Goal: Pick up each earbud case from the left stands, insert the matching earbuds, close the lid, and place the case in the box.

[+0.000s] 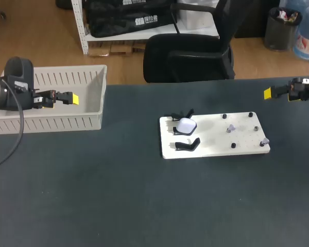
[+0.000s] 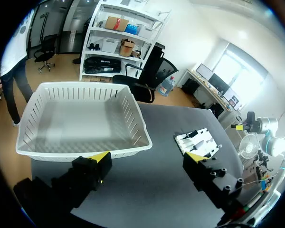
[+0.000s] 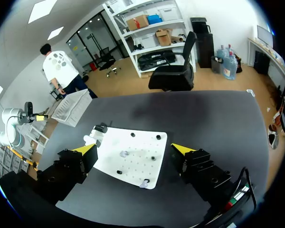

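One rounded white earbud case [image 1: 186, 125] rests on the black stands [image 1: 187, 144] at the left of the flat white board [image 1: 216, 146], lid seemingly shut. The left gripper [image 2: 147, 159], by the pale slatted plastic box [image 1: 67, 121], and the right gripper [image 3: 135, 148] hang empty, jaws wide apart, ready to reach.

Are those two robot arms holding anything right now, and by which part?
Nothing: the left arm and right arm both have open, empty jaws.

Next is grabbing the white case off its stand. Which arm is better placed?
Right, probably: the right gripper hangs open nearer the earbud case on the board; the left gripper is by the box.
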`<state>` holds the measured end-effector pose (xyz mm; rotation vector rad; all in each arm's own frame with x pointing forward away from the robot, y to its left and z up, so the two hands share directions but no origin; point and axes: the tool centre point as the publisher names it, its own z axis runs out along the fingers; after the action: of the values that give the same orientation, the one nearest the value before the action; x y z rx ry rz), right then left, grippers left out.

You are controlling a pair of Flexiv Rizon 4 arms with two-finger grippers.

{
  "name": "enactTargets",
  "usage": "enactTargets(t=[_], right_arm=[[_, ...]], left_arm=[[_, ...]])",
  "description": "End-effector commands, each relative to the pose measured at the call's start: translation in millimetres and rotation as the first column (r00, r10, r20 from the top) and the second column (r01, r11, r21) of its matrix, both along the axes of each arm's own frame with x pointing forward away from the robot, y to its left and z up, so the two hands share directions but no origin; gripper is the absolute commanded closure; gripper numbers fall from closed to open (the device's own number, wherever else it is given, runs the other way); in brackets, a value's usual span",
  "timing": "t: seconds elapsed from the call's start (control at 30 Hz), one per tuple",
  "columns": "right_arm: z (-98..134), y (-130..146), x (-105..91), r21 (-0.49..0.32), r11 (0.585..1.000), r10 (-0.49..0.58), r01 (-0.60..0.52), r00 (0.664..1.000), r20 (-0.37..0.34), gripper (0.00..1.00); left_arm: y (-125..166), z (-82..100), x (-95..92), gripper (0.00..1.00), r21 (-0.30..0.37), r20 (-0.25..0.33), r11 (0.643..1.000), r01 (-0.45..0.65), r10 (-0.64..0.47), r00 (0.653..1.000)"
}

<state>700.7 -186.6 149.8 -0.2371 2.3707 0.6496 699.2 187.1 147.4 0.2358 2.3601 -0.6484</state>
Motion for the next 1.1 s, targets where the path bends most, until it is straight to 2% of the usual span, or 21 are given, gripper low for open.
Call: enactTargets(t=[0.03,0.43,0.47,0.53,0.63,0.67,0.7,0.8,0.83,0.97,1.03,1.07,1.1], right_arm=[[0.1,0.2,0.1,-0.002,1.000,-0.001,0.001,1.000,-0.001,0.00],[0.1,0.2,0.1,-0.002,1.000,-0.001,0.001,1.000,-0.001,0.00],[0.1,0.2,0.1,-0.002,1.000,-0.001,0.001,1.000,-0.001,0.00],[0.1,0.2,0.1,-0.002,1.000,-0.001,0.001,1.000,-0.001,0.00],[0.1,0.2,0.1,-0.002,1.000,-0.001,0.001,1.000,-0.001,0.00],[0.1,0.2,0.1,-0.002,1.000,-0.001,0.001,1.000,-0.001,0.00],[0.1,0.2,0.1,-0.002,1.000,-0.001,0.001,1.000,-0.001,0.00],[0.1,0.2,0.1,-0.002,1.000,-0.001,0.001,1.000,-0.001,0.00],[0.1,0.2,0.1,-0.002,1.000,-0.001,0.001,1.000,-0.001,0.00],[0.1,0.2,0.1,-0.002,1.000,-0.001,0.001,1.000,-0.001,0.00],[0.1,0.2,0.1,-0.002,1.000,-0.001,0.001,1.000,-0.001,0.00],[0.1,0.2,0.1,-0.002,1.000,-0.001,0.001,1.000,-0.001,0.00],[0.1,0.2,0.1,-0.002,1.000,-0.001,0.001,1.000,-0.001,0.00]], left_arm=[[-1.9,2.2,0.5,0.00,0.010,-0.009,1.000,-0.005,0.005,1.000],[-1.9,2.2,0.5,0.00,0.010,-0.009,1.000,-0.005,0.005,1.000],[-2.8,2.6,0.3,0.00,-0.016,0.041,0.999,0.050,-0.049,0.998],[-6.1,2.7,-1.1,0.00,-0.013,0.144,0.987,0.157,-0.154,0.978],[-12.1,3.7,-4.8,0.00,0.023,0.315,0.958,0.287,-0.280,0.907],[-13.2,4.4,-7.1,0.00,0.001,0.383,0.933,0.359,-0.332,0.862],[-13.0,4.8,-6.9,0.00,-0.010,0.419,0.918,0.397,-0.357,0.835],[-18.7,6.5,-10.6,0.00,0.059,0.527,0.861,0.505,-0.456,0.718],[-20.1,7.0,-10.9,0.00,0.065,0.553,0.841,0.537,-0.478,0.682],[-27.3,8.6,-9.5,0.00,0.129,0.597,0.794,0.594,-0.541,0.592],[-30.3,8.8,-8.8,0.00,0.160,0.603,0.768,0.620,-0.573,0.555],[-32.1,8.7,-8.4,0.00,0.174,0.598,0.768,0.617,-0.580,0.553],[-33.8,8.6,-7.7,0.00,0.194,0.601,0.757,0.624,-0.594,0.535]])
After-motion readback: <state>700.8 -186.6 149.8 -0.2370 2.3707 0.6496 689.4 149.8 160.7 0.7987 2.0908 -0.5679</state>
